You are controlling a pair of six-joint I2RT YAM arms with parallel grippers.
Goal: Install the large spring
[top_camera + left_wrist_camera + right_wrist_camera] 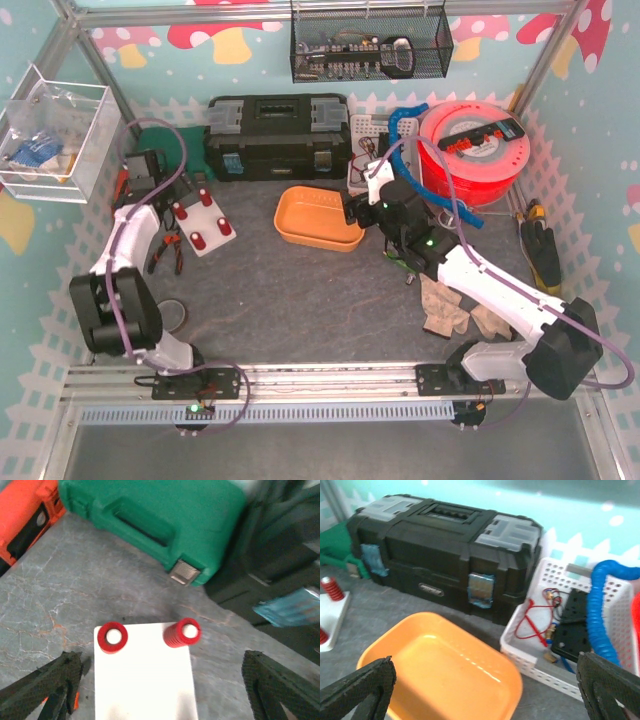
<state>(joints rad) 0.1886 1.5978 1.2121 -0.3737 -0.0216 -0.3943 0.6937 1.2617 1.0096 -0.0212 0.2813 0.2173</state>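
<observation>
Wide apart stand the left fingers (50, 685), one in each lower corner of the left wrist view, gripping nothing, with only the white plate (145, 680) lying between them on the tabletop (60, 595). At the plate's far edge, just ahead of the fingers toward the top of the frame, two red springs (113, 636) stand upright. Their long axes point up at the camera, so we see them nearly end-on (the right-hand spring (182, 633) leans enough to show its coils). Which of them is the large spring? I can't tell from these angles. The overhead view shows about four red pieces on that plate, at the left of the frame.

Over to the right fingers (360, 690): they are spread just as wide and also empty. They hang above the orange tray (445, 665), with the black toolbox (445, 545) behind and the white basket (530, 630) and blue hose (600, 600) at the right. The plate only peeks in at that frame's far left edge, well apart from them, so my call is that the left arm is the nearer one.

Anything to read? The toolbox carries a small front badge, too small to make out, and the green case (150, 515) shows no lettering. No brand is legible anywhere.
</observation>
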